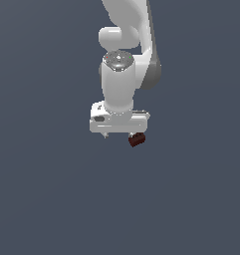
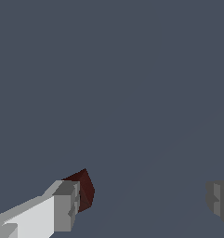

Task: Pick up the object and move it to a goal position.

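The object [image 1: 136, 140] is a small dark red-brown block just below the white hand, toward the exterior view's right. My gripper [image 1: 120, 134] points down over the grey floor, and its fingers are mostly hidden under the hand in this view. In the wrist view the gripper [image 2: 140, 202] is open wide. The object [image 2: 85, 188] sits right by one fingertip [image 2: 66, 207], partly hidden behind it and far from the other fingertip [image 2: 219, 201]. Nothing is gripped between the fingers. Whether the block touches the near finger cannot be told.
A plain dark grey floor [image 1: 52, 199] fills both views. The white arm [image 1: 122, 60] rises from the hand toward the top of the exterior view.
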Robot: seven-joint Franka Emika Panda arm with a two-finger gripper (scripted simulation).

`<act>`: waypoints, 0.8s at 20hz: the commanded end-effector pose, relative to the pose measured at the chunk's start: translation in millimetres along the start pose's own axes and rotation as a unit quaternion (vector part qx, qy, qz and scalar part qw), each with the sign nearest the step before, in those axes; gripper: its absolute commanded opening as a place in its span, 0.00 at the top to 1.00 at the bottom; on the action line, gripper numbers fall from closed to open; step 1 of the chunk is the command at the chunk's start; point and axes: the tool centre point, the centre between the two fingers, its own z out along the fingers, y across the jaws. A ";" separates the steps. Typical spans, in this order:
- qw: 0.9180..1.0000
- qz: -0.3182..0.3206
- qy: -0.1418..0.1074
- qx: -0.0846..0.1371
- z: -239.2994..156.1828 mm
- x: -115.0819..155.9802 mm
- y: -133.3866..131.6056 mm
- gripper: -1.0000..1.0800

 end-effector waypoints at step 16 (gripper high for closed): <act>1.000 0.000 -0.026 -0.003 15.5 -12.9 14.4 0.04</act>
